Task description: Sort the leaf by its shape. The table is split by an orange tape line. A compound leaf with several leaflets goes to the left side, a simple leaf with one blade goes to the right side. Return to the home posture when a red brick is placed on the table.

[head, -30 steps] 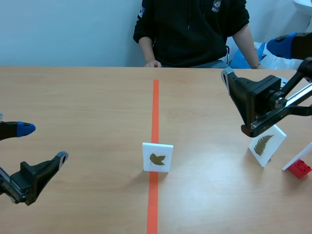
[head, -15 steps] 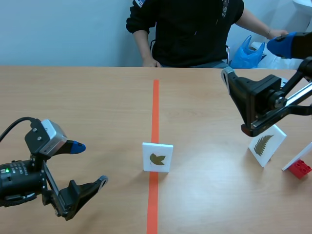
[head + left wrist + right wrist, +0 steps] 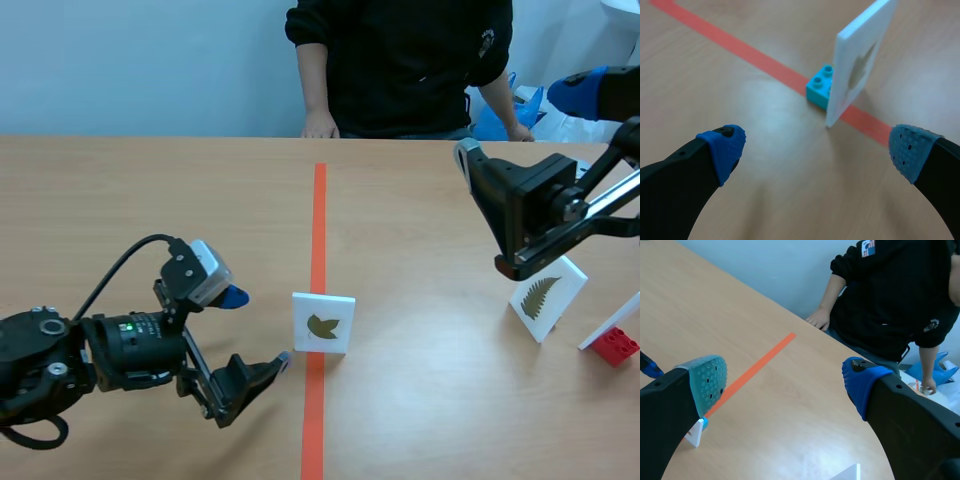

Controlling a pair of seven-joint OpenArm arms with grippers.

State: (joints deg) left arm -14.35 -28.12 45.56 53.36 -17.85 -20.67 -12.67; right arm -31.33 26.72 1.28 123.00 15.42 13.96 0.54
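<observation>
Left arm (image 3: 60,360) comes in low at the lower left of the scene view, lying nearly flat. Left gripper (image 3: 258,328) points right, toward frame centre, fingers spread wide, one above the other. Its blue pads (image 3: 725,150) sit well apart in the left wrist view. Right arm (image 3: 600,205) is raised at the upper right of the scene view. Right gripper (image 3: 520,125) is also spread wide: grey-green pad (image 3: 707,377) and blue pad (image 3: 860,382) well apart.
</observation>
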